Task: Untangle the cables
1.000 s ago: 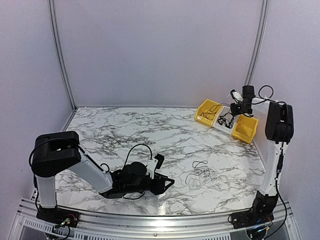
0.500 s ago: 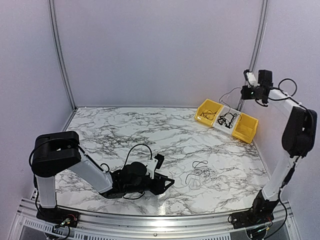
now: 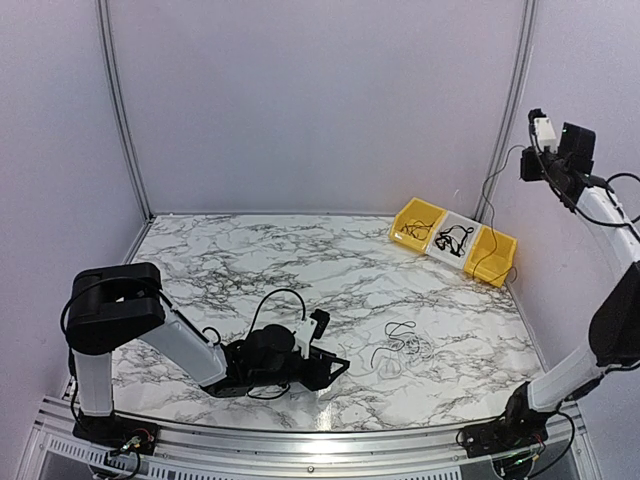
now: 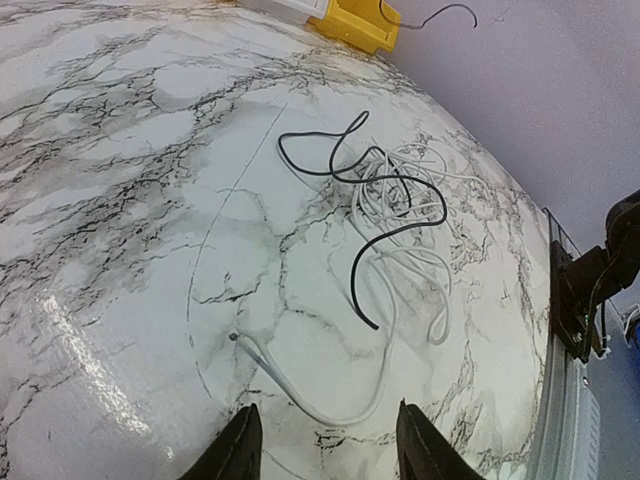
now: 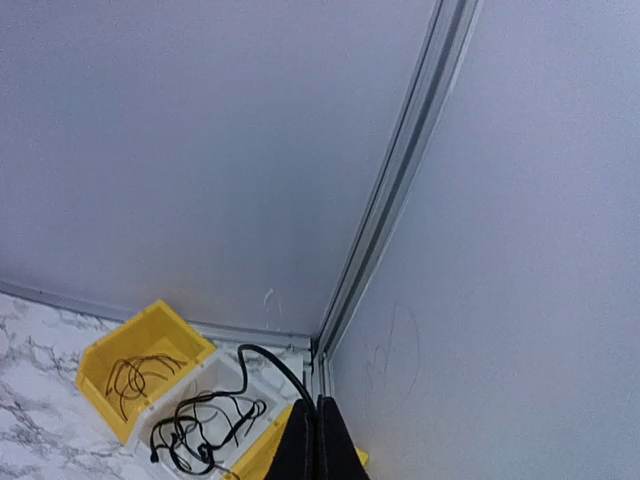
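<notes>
One black cable (image 5: 268,354) hangs nearly upright below the right tool (image 5: 316,425), which pinches its top end, its low end reaching the yellow bin (image 3: 505,250) underneath; the spread left tool (image 4: 325,450) lies well apart on the counter (image 3: 300,260).

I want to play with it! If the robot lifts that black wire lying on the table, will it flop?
Probably floppy: the black wire lies in loose curves. Likely light, being so thin. It crosses the white wires, so lifting may drag them along.
</notes>
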`<control>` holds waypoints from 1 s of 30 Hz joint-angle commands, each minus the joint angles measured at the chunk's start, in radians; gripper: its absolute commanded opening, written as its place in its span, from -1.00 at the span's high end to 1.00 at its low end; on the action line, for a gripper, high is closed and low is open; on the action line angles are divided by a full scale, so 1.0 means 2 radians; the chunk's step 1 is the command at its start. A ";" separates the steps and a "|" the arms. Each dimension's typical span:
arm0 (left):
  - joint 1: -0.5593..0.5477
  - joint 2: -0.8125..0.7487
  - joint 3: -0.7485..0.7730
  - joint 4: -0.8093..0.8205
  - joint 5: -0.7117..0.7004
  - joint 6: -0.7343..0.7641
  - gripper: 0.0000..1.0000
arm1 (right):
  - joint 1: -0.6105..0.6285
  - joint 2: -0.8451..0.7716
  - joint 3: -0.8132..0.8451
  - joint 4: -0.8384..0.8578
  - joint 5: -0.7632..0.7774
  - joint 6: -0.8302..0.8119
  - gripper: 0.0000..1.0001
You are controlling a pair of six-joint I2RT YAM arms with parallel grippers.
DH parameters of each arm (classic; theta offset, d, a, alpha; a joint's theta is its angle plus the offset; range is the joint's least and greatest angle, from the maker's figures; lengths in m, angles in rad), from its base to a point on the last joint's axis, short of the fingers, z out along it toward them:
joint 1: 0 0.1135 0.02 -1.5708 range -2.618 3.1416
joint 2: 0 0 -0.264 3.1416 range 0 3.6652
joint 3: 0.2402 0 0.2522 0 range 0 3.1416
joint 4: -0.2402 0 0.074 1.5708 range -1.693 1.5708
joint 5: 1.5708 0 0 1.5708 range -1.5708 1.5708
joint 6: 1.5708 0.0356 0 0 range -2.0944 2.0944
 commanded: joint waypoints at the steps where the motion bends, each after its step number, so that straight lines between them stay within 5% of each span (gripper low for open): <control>1: -0.002 0.006 0.007 -0.006 0.002 0.000 0.04 | -0.004 0.044 -0.014 -0.011 0.012 -0.020 1.00; 17: 0.000 0.014 0.017 -0.012 0.005 -0.002 0.04 | 0.002 0.040 0.109 -0.009 -0.145 0.071 1.00; 30: 0.001 0.012 0.016 -0.017 0.002 -0.007 0.04 | 0.006 0.160 0.297 0.034 -0.108 0.118 1.00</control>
